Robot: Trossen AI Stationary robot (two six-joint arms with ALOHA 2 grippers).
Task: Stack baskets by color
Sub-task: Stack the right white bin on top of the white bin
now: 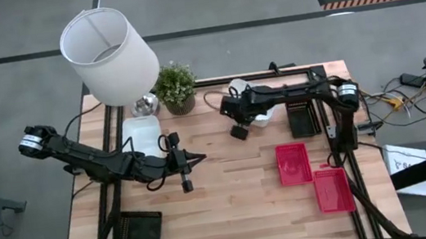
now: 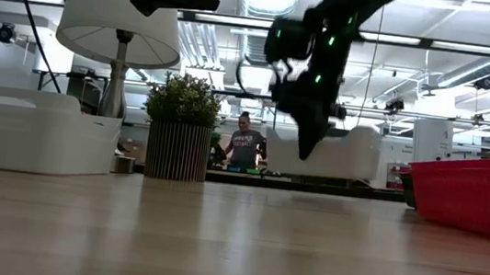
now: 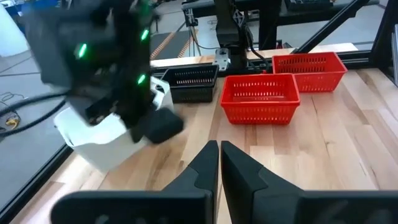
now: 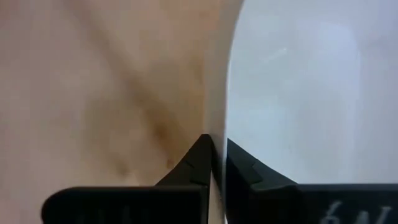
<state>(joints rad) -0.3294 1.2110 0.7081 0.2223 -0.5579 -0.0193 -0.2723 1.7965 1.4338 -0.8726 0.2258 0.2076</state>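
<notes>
**Right jaws pinch the wall of a white basket near the far edge**

Nearest the front edge of the worktop, a black mesh basket sits by the front left corner. A red mesh basket lies by the front right corner, and a second red mesh basket lies just beside it, a little farther in; whether the two touch cannot be told.

The left gripper hangs over the middle of the worktop, left of centre, its jaws closed on nothing, the fingertips together in the left wrist view.

Farther back, near the left edge, a white basket stands in front of the lamp's chrome base. The white lampshade hangs out over the far left corner, with a potted plant just beside the base at the far edge.

At the far edge, right of centre, the right gripper reaches in from the right side. Its jaws are clamped on the thin wall of another white basket, one finger inside and one outside. In the low view this basket is tilted behind the gripper. A black mesh basket lies just to its right, by the far right corner.

Beyond the worktop, in the low view, a person stands in the room.
</notes>
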